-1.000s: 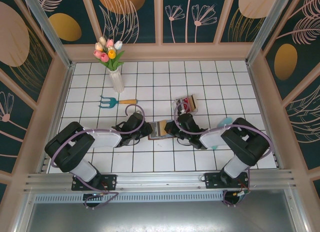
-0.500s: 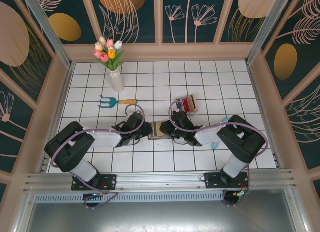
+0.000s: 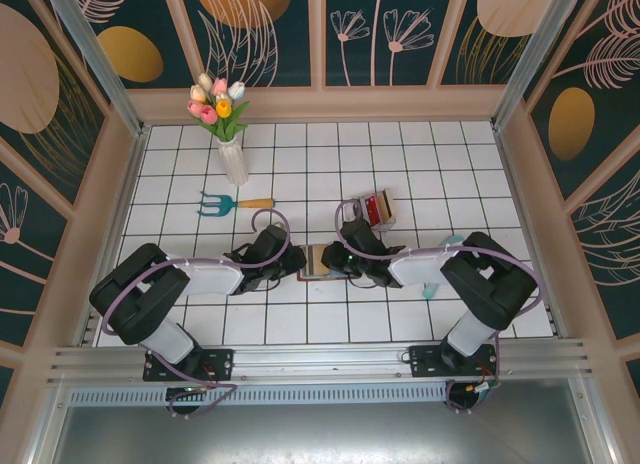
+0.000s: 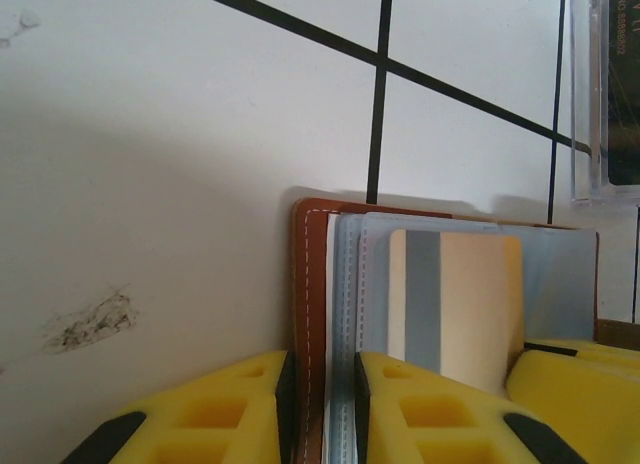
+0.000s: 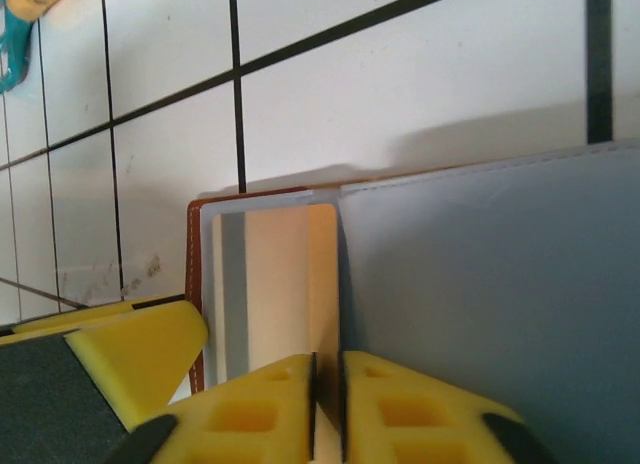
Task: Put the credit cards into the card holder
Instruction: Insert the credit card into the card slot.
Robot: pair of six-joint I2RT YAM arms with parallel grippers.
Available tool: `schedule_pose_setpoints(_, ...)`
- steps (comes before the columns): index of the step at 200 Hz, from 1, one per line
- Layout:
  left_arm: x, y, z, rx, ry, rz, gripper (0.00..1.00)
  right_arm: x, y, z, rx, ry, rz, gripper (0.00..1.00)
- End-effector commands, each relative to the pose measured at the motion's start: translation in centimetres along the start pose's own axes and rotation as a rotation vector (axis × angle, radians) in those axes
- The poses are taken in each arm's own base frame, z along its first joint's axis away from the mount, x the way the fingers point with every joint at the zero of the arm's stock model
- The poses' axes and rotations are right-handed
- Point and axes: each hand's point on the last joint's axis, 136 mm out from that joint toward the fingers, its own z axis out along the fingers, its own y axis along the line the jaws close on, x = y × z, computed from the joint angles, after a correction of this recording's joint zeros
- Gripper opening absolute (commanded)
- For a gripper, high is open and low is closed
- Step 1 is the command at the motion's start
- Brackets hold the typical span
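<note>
The brown leather card holder [image 3: 316,261] lies open on the white tiles between both grippers. My left gripper [image 4: 322,359] is shut on its brown stitched edge [image 4: 312,274] and the grey inner sleeves. A tan credit card [image 4: 455,304] with a grey stripe lies against the grey lining. My right gripper [image 5: 328,359] is slightly open around that tan card's [image 5: 280,284] near edge, beside a raised grey flap [image 5: 480,284]. From above, the left gripper [image 3: 293,265] and right gripper [image 3: 335,259] meet over the holder. More cards, red and black, stand in a clear rack [image 3: 376,206].
A teal garden fork [image 3: 222,202] with an orange handle lies at the back left, near a white vase of tulips [image 3: 232,159]. The clear rack [image 4: 605,94] stands just behind the holder. Raised walls ring the tiled floor.
My right gripper has moved left, further over the card holder, with the tan card now lying over its lining. The left gripper has kept its grip and place.
</note>
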Motion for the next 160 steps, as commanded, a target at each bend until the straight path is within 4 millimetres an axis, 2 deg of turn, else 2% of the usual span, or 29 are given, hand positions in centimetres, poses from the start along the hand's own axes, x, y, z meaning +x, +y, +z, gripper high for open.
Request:
schedule_pose_setpoints(1, 2.1, 2.6, 0.2, -0.082, 0.071, 0.005, 0.25, 0.5, 1.8, 0.8, -0.058, 0.057, -0.031, 0.10)
schedule_pose_setpoints(30, 1.9, 2.3, 0.1, -0.074, 0.066, 0.004, 0.26, 0.8, 4.0, 1.5, -0.114, 0.095, -0.060, 0.11)
schedule_pose_setpoints(47, 1.8, 2.2, 0.1, -0.076, 0.062, 0.004, 0.26, 0.5, 3.8, 1.4, -0.084, 0.080, -0.061, 0.12)
schedule_pose_setpoints(65, 1.7, 2.6, -0.1, -0.093, 0.054, 0.001, 0.27, -0.3, 3.4, 0.4, -0.058, 0.046, -0.066, 0.17)
schedule_pose_setpoints(87, 1.4, 3.7, -0.6, -0.150, 0.030, -0.005, 0.27, -2.2, 2.9, -2.0, 0.000, -0.019, -0.087, 0.23)
schedule_pose_setpoints(105, 0.7, 3.8, -1.4, -0.167, -0.005, -0.003, 0.32, -4.6, 3.2, -5.0, 0.031, -0.092, -0.137, 0.31)
schedule_pose_setpoints(119, 0.0, 3.0, -2.0, -0.140, -0.033, 0.004, 0.36, -6.8, 3.1, -7.3, 0.061, -0.152, -0.179, 0.34)
schedule_pose_setpoints(136, -0.8, 1.7, -2.7, -0.107, -0.059, 0.017, 0.40, -9.5, 2.3, -9.8, 0.100, -0.209, -0.196, 0.33)
schedule_pose_setpoints(160, -1.7, 0.5, -3.2, -0.081, -0.084, 0.028, 0.46, -11.9, 1.8, -11.8, 0.135, -0.252, -0.232, 0.30)
